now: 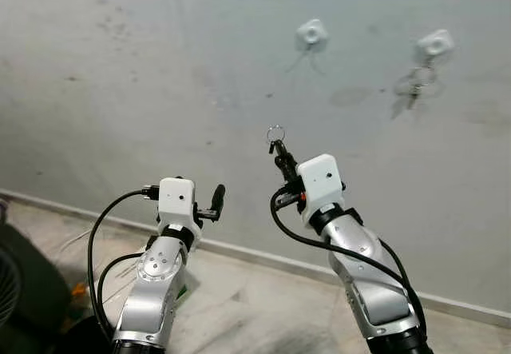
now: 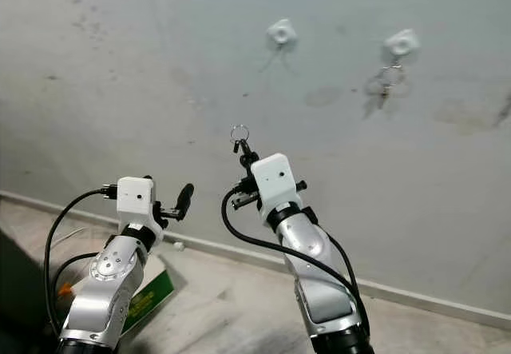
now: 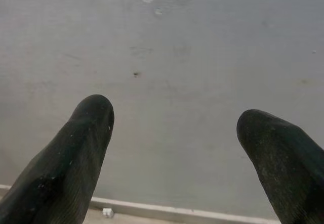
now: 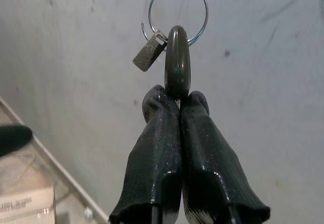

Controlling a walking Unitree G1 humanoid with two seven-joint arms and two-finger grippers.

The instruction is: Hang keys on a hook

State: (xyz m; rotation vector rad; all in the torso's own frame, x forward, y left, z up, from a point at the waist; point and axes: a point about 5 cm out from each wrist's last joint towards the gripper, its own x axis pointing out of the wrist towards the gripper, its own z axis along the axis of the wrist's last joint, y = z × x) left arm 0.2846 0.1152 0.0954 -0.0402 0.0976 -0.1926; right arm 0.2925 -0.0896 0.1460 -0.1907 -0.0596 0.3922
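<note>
Black fingers of the right gripper [image 4: 174, 100] were pinched shut on a dark key [image 4: 177, 67], held upright with its ring [image 4: 177, 12] standing clear above the tips and a small tag [image 4: 147, 53] dangling off the ring. From the head camera that gripper [image 1: 281, 156] sat near frame centre, well apart from the wall [image 1: 160, 66]. Left gripper [image 1: 214, 202] hung at about 8 o'clock from it, fingers [image 3: 76, 153] spread wide, holding nothing, idle.

Farther out, two white hooks were on the wall: an empty hook [image 1: 311, 33] at roughly 12 to 1 o'clock from the held ring, and a second hook [image 1: 435, 45] at about 2 o'clock, already carrying another key set [image 1: 415, 82].

Risks, judged from this: grip was only on the narrow end of the key, so it could pivot or slip out if the ring bumped the hook or wall, and the keys would drop to the floor [image 1: 255, 306]. Ring was thin and small, so it probably needed close alignment; coming in off-line could push it against the hook's base instead of over the peg. Letting go before the ring seated would drop it. Heading for the occupied hook could tangle the two sets.
</note>
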